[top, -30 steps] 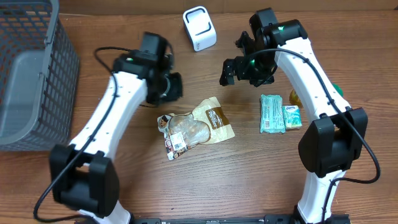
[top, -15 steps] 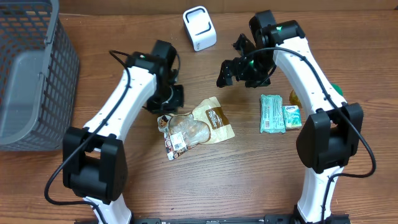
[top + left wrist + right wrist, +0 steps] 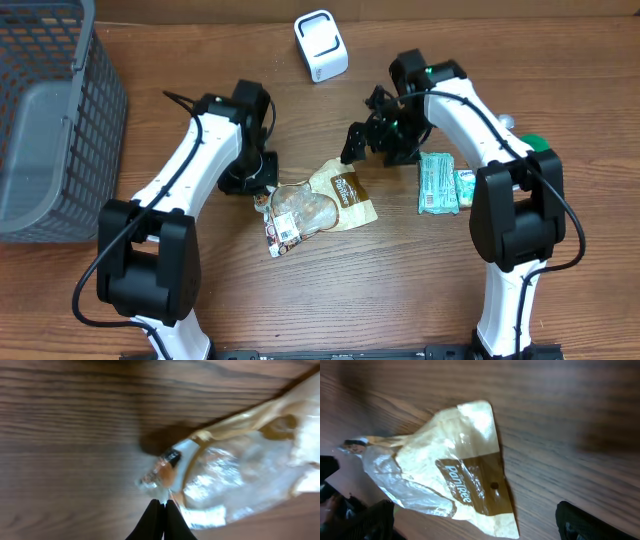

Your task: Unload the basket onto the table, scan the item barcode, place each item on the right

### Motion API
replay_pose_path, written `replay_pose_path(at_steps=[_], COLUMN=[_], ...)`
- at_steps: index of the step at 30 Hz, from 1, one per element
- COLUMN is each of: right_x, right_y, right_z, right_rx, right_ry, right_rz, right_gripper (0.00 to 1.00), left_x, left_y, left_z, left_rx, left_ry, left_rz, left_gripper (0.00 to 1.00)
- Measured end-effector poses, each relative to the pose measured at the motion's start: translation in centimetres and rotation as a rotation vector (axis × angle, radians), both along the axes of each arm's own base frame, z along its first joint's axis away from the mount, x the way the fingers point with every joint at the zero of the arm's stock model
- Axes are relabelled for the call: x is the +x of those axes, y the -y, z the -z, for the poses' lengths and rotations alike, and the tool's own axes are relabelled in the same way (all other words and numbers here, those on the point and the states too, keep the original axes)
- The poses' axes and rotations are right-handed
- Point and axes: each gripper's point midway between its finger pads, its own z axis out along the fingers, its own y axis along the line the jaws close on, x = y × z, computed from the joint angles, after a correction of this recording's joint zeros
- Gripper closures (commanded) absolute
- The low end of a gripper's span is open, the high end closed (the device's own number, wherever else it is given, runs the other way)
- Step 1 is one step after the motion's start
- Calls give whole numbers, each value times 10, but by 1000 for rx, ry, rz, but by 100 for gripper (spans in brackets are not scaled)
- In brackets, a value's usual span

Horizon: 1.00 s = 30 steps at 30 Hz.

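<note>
Your left gripper (image 3: 159, 510) has its fingers pressed together with nothing seen between them, tips right at the edge of the crinkled clear-and-tan plastic snack bag (image 3: 318, 205). The bag lies at the centre of the brown wooden table (image 3: 400, 300). One end is glossy and transparent, showing pale contents. The other is tan with a brown printed band. Your right gripper (image 3: 477, 522) stands spread wide by the tan end.

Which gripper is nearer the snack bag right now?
Left. The left gripper, fingers shut, sits at the clear left end of the snack bag; the right gripper hangs open just off its upper right corner.
</note>
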Motion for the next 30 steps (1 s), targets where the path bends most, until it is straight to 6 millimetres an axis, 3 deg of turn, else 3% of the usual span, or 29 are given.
replay_pose_path(at_steps=[5,9,19,30], right_x=[-11,-23,-26,-41], right_y=[-3,-9,-48,-106], right_z=[23,34,32,31], right_rx=[30,89,317,391], right_ry=[-31,-62,-18,16], right_rz=[2,4,11,-42], right_gripper=[0,0,2,12], left_x=[-9,-7,-11,-22], left_y=[-4,-3,-4,-9], left_z=[23,28,35,56], left_rx=[11,6,8,22], left_ry=[-13,4,0,-10], left_rz=[0,1,0,1], left_gripper=[96,96,96,96])
